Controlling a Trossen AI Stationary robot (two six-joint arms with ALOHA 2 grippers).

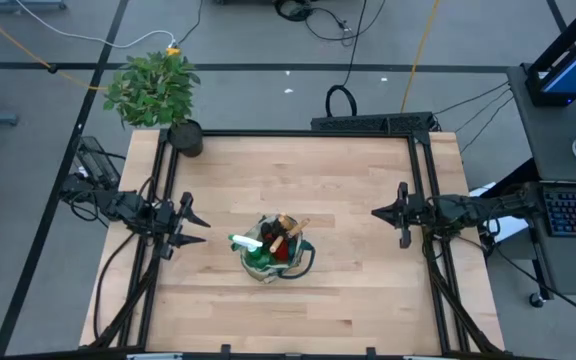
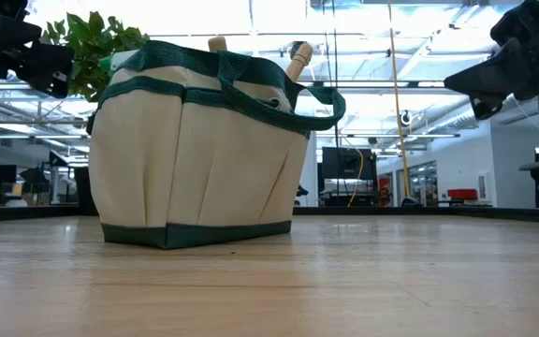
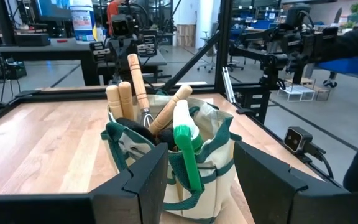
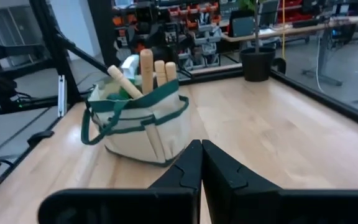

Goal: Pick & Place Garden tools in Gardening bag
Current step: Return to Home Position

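The beige gardening bag (image 1: 276,255) with green trim stands on its flat base near the table's middle; it also shows in the low view (image 2: 195,150). Wooden tool handles (image 3: 143,93), a green spray bottle with white head (image 3: 185,140) and something red stick out of its top. My left gripper (image 1: 196,226) is open at the table's left edge, clear of the bag; its fingers (image 3: 197,180) stand apart. My right gripper (image 1: 388,214) is shut and empty at the right edge; it also shows in the right wrist view (image 4: 201,163).
A leafy green plant in a black pot (image 1: 163,100) stands at the table's far left corner. Black frame rails (image 1: 298,132) run along the table's edges. Bare wood lies on all sides of the bag.
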